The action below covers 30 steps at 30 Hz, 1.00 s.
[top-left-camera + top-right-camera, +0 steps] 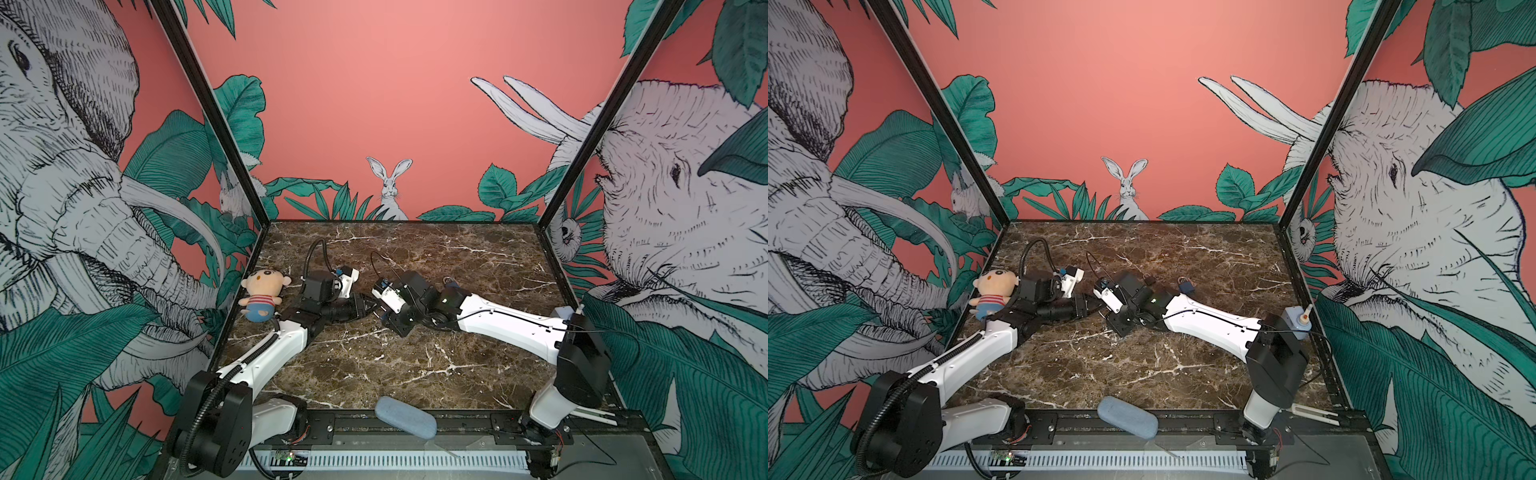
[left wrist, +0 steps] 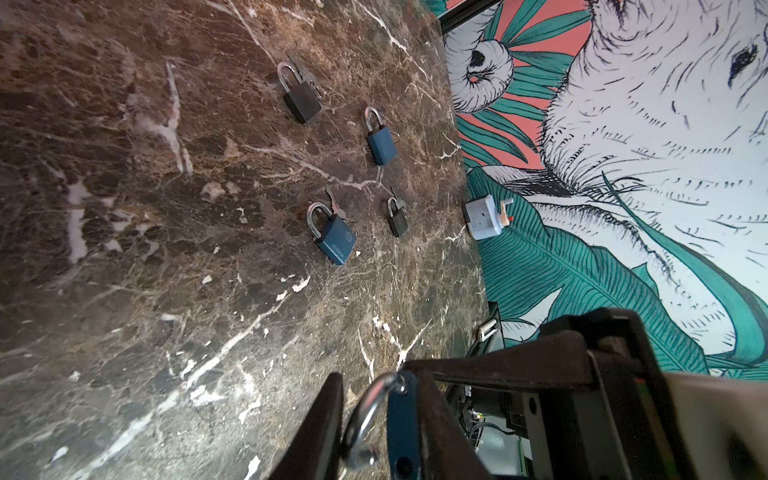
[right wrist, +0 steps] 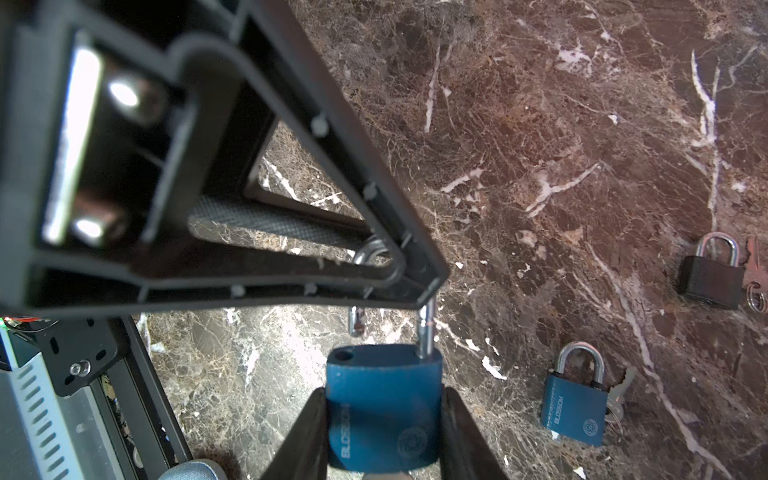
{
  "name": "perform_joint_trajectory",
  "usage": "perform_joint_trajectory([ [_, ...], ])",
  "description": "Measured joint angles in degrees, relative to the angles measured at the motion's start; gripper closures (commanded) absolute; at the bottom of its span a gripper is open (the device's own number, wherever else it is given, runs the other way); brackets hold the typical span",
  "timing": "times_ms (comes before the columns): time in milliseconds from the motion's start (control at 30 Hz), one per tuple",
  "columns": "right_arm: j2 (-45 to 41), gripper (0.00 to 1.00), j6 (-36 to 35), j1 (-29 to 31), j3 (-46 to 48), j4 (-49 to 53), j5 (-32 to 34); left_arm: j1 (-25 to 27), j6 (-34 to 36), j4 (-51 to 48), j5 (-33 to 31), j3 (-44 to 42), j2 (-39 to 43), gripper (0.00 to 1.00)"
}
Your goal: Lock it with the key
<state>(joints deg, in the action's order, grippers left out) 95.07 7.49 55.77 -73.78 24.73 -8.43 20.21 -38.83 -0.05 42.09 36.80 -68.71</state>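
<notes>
Pale-blue oblong pouch (image 1: 405,415) lies at the surface (image 1: 374,365) near edge; mid-surface, right gripper (image 3: 383,397) clamps the blue metal padlock (image 3: 382,419), steel shackle (image 3: 426,328) raised; left gripper (image 2: 374,386) straddles that shackle, grip unclear; likely next: press it squarely home.

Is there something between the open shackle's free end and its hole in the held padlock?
Nothing visible. The shackle's free end is lifted out of the empty hole in the padlock, held by the right gripper.

L fingers (image 2: 314,432) flank blue padlock (image 2: 402,428) w/ open shackle (image 2: 365,415); 4 padlocks (image 2: 332,237) beyond.
</notes>
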Motion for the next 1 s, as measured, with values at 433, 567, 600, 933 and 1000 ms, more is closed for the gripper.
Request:
perform_joint_trajectory([
  [433,0.0,0.94,0.04,0.0,-1.18,-0.04,-0.44,0.02,0.5,-0.11,0.96,0.0,0.0,0.73],
  [567,0.0,0.95,0.04,0.0,-1.51,0.0,-0.42,0.02,0.61,-0.09,1.31,0.09,0.0,0.79],
  [600,0.0,0.95,0.04,-0.02,-1.51,0.04,-0.42,0.02,0.68,-0.09,1.4,0.15,0.0,0.81],
  [933,0.0,0.95,0.31,-0.11,-1.49,0.72,-0.39,0.24,0.24,0.57,2.67,1.01,-0.02,1.0],
  [1000,0.0,0.93,0.35,-0.11,-1.49,0.7,-0.39,0.26,0.04,0.59,2.47,1.01,0.0,1.0],
])
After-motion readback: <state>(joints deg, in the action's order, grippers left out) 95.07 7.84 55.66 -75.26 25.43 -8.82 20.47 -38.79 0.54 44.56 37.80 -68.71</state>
